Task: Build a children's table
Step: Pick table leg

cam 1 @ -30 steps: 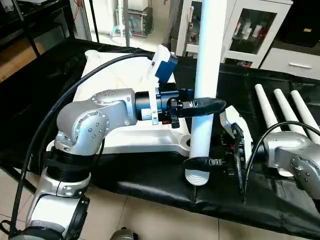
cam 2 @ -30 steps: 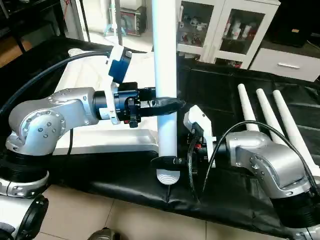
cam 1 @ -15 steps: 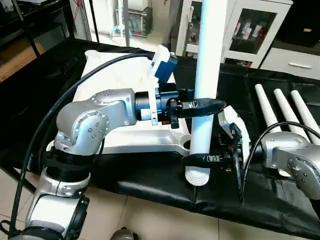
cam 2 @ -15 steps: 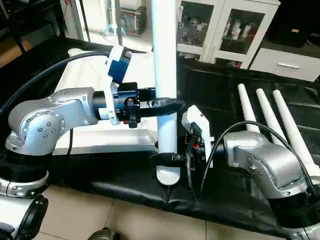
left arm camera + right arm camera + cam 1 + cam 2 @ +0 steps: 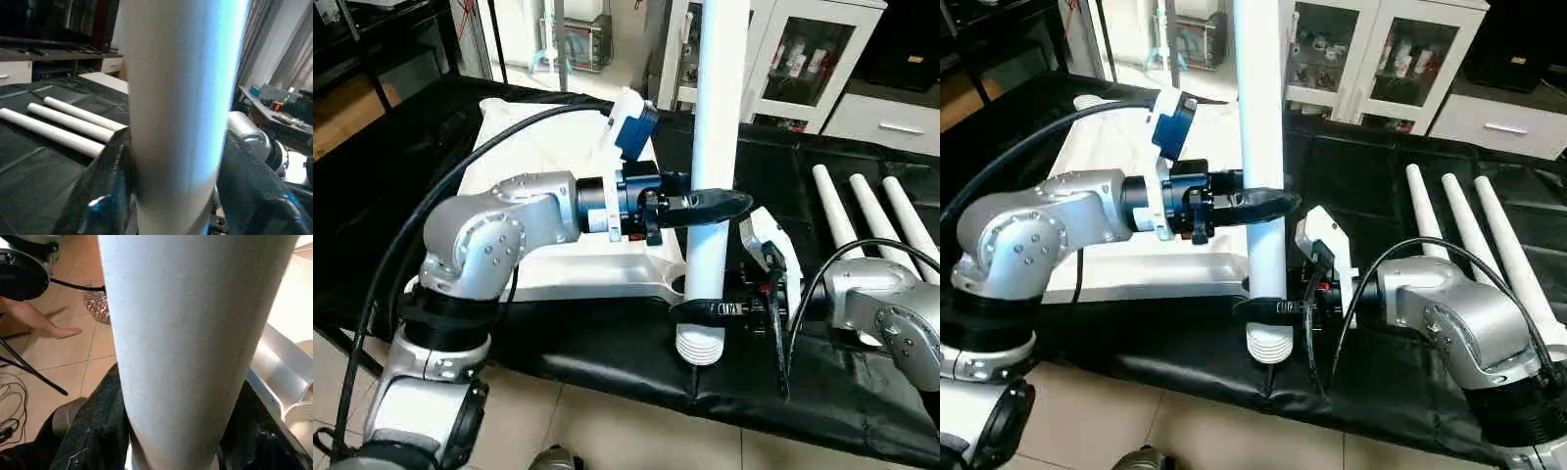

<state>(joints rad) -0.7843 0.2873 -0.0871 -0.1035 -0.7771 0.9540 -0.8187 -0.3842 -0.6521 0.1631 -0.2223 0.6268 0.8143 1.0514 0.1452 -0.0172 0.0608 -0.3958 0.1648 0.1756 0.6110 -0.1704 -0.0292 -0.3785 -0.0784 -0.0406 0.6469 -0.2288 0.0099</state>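
Upright table leg [image 5: 713, 166] held by both grippers. Left gripper [image 5: 705, 207] pinches its middle, fingers [image 5: 105, 188] half spread against either side; right gripper [image 5: 710, 311] clasps it lower, just above the ribbed end (beside the tabletop [image 5: 548, 157] corner socket). A second ago, the right fingers stood wider, unclosed.

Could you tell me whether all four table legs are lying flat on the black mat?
No: three legs lie on the black mat, while the fourth leg stands upright near the tabletop.
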